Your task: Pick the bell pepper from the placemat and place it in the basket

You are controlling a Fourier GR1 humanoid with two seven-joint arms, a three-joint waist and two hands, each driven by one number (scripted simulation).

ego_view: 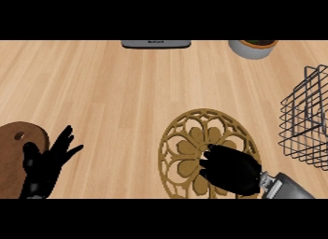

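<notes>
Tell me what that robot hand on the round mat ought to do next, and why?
Probably lift and carry toward the wire basket at the right. The right robot hand is curled over the placemat, and no pepper shows, so it likely hides it.

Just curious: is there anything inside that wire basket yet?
No, the wire basket at the right shows only bare counter through its wires.
</notes>
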